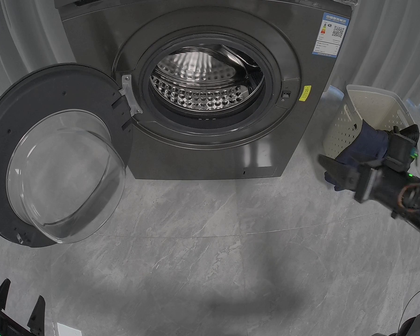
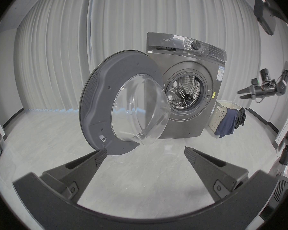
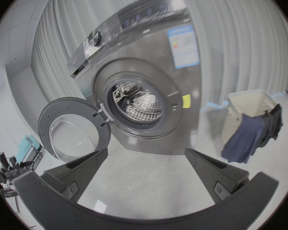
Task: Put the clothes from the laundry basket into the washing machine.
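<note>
Clothes hang over the near rim of the laundry basket (image 3: 249, 101): a blue cloth (image 3: 244, 138) drops down the outside wall, long way up and down, with its loose end near the floor (image 1: 228, 239), and a black cloth (image 3: 272, 125) hangs right beside it, touching it. The white basket stands on the grey floor just to the right of the washing machine (image 1: 200, 117), close to its side. The machine's round hole faces the robot, and the shiny drum (image 1: 200, 85) shows inside. Its door (image 1: 56, 155) is swung wide open to the left, on the far side from the basket, with the clear glass bowl bulging out toward the robot. Pale curtains (image 2: 54, 48) hang behind it all. The right gripper (image 3: 144, 152) is held up in the air over the basket, its fingers spread wide apart with nothing in them, pointing toward the machine. The left gripper (image 2: 144, 150) sits low on the left, near the open door, also spread wide and holding nothing.
</note>
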Controlling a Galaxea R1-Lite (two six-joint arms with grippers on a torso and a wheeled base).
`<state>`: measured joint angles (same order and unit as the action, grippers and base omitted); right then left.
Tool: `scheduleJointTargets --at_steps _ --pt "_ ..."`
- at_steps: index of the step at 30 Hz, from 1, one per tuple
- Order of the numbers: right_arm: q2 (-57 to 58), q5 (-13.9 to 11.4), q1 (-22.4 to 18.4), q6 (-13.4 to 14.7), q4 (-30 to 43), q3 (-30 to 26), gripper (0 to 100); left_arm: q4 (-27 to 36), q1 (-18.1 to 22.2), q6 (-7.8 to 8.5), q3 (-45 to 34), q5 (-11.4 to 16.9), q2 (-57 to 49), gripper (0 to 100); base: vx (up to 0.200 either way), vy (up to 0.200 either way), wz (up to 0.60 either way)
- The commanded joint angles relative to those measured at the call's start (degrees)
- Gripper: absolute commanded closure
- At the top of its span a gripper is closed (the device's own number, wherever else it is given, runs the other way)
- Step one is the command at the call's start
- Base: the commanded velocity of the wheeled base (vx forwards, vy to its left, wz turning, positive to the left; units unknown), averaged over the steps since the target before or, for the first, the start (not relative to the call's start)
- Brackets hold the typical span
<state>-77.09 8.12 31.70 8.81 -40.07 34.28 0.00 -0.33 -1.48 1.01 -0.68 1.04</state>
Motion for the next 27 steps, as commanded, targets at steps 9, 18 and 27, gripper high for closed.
scheduleJointTargets --at_steps 9,18,27 --pt "73.2 -2.8 -27.1 -5.5 29.5 -34.1 0 -0.1 0.1 0.07 -1.0 0.0 -0.9 0 0.000 0.000 0.00" --pt "77.1 -3.8 -31.5 -6.4 36.6 -34.1 0 -0.1 0.1 0.16 -1.0 0.0 -0.9 0 0.000 0.000 0.00" --pt "77.1 -9.0 -31.5 -10.0 40.1 -34.2 0 -0.1 0.1 0.16 -1.0 0.0 -0.9 0 0.000 0.000 0.00"
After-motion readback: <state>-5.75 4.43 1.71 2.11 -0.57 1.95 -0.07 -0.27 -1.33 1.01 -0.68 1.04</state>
